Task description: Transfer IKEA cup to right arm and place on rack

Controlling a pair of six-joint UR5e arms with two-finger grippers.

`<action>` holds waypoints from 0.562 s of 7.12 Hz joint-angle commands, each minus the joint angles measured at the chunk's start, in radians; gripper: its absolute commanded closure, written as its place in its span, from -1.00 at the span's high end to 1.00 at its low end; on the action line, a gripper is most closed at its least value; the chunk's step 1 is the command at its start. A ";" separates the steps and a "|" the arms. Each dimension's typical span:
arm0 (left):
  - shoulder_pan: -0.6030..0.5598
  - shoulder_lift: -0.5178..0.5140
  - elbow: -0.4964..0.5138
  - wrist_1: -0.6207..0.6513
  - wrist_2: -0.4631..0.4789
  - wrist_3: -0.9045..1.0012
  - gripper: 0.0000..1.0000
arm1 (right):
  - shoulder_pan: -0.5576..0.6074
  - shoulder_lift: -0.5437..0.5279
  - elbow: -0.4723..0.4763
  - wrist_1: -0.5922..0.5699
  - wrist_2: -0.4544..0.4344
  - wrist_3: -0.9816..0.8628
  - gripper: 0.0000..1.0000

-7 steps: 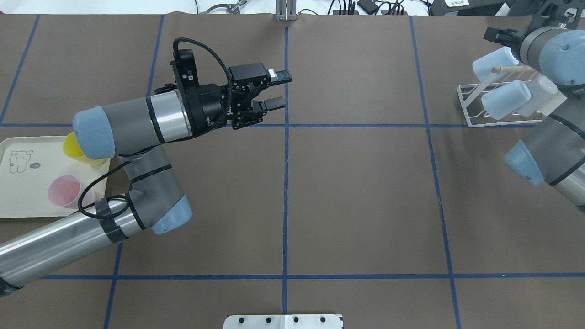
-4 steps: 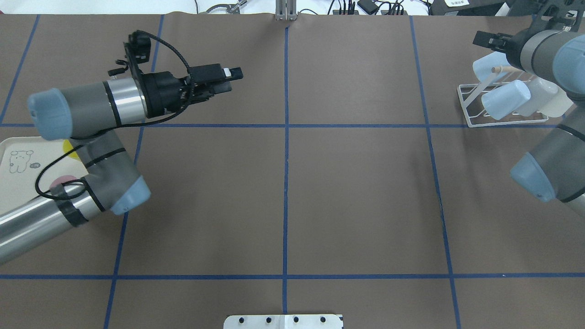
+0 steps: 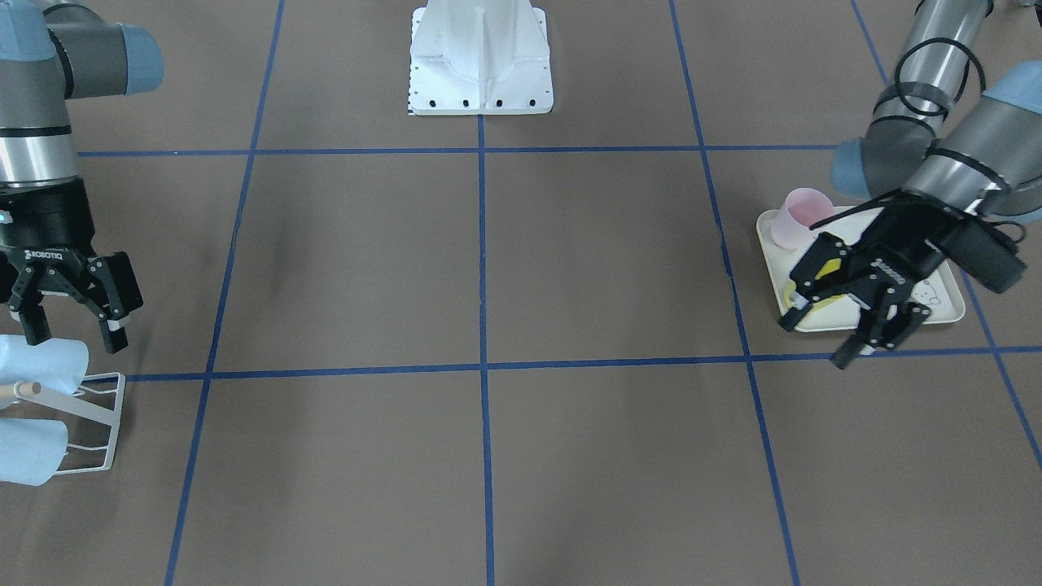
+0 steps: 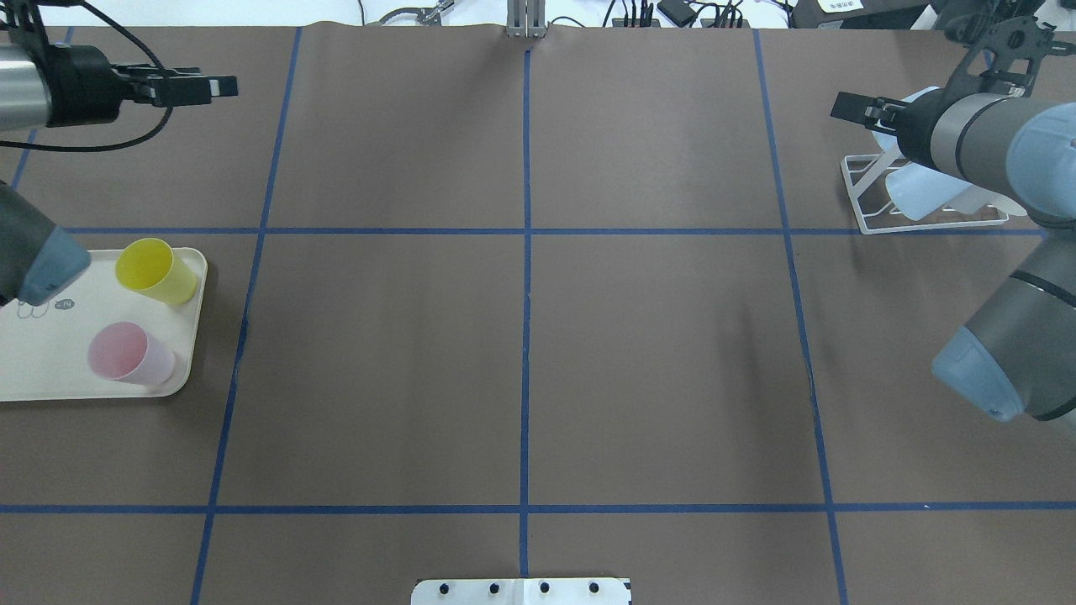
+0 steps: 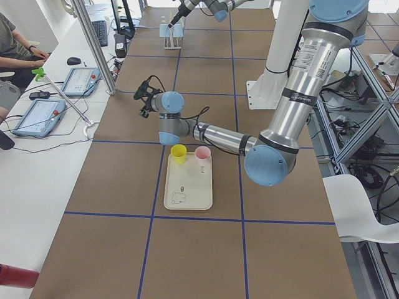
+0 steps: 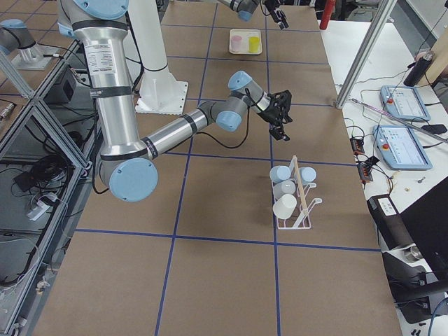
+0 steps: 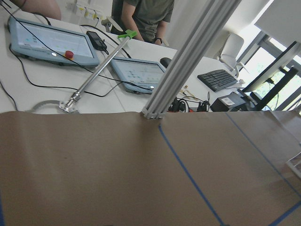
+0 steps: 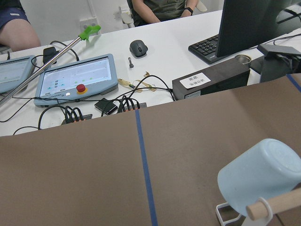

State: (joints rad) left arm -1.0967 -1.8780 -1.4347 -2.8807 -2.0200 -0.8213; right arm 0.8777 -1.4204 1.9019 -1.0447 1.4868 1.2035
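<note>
A yellow cup (image 4: pixel 152 269) and a pink cup (image 4: pixel 126 356) stand upright on the cream tray (image 4: pixel 50 370) at the table's left edge. My left gripper (image 3: pixel 814 340) hangs open and empty, high over the tray's far side; in the overhead view the left gripper (image 4: pixel 195 86) is at the far left corner. The white wire rack (image 4: pixel 874 214) stands at the far right, with several pale blue and white cups (image 6: pixel 283 189) hung on it around a wooden-tipped peg (image 8: pixel 275 205). My right gripper (image 3: pixel 73 327) is open and empty just beside the rack (image 3: pixel 94 419), touching no cup.
The robot's white base plate (image 3: pixel 480 61) sits at the near middle edge. Blue tape lines grid the brown table cover. Beyond the far edge are an aluminium post (image 7: pixel 188 61), tablets, cables and seated people.
My left arm has swung from the table's centre to the far left corner, uncovering the tray's yellow and pink cups. My right gripper has pulled leftward off the rack.
</note>
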 commanded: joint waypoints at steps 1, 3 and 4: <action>-0.104 0.086 -0.050 0.206 -0.069 0.215 0.62 | -0.019 -0.020 0.049 0.000 0.054 0.005 1.00; -0.103 0.218 -0.139 0.315 -0.091 0.278 0.61 | -0.026 -0.029 0.098 0.002 0.147 0.037 1.00; -0.103 0.230 -0.176 0.457 -0.092 0.330 0.61 | -0.046 -0.028 0.111 0.002 0.151 0.085 1.00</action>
State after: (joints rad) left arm -1.1981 -1.6864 -1.5650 -2.5585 -2.1071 -0.5490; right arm 0.8488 -1.4466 1.9932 -1.0437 1.6150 1.2426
